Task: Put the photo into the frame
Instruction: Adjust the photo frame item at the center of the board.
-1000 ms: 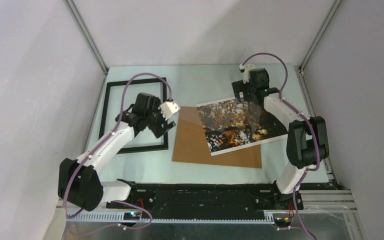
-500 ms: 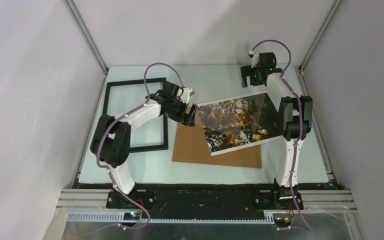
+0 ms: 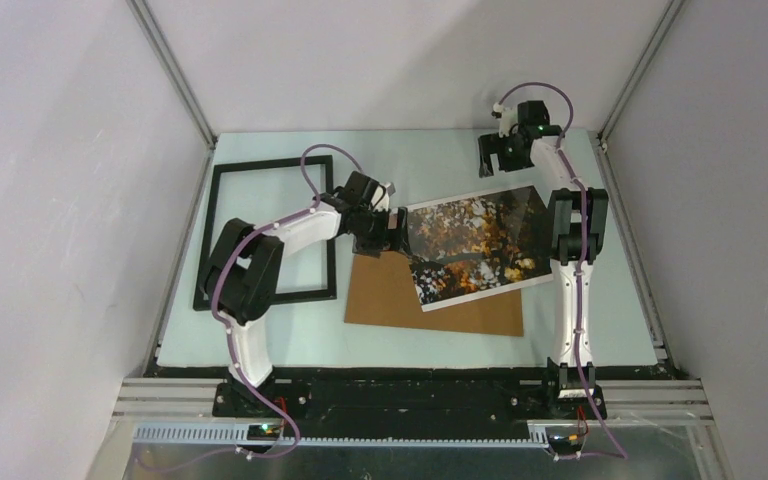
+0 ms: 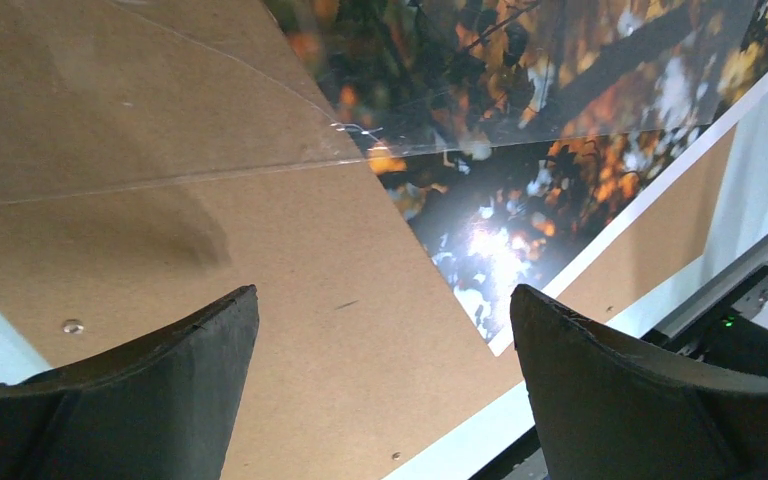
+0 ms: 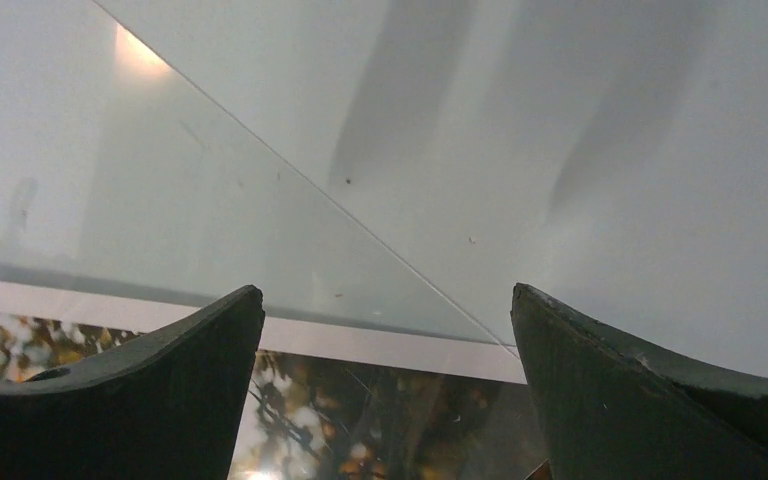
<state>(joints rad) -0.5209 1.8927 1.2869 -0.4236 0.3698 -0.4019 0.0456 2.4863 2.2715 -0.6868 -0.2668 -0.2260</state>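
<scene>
This is a robotics lab test cell. Plain grey panel walls close in a pale bench on three sides, joined at the far corners by bare aluminium profile posts. Along the bench's near edge a black mounting rail carries two white-and-black robot arms, the left arm and the right arm, each trailing a purple cable. In front of the rail runs a slotted metal strip with a small green indicator light.
</scene>
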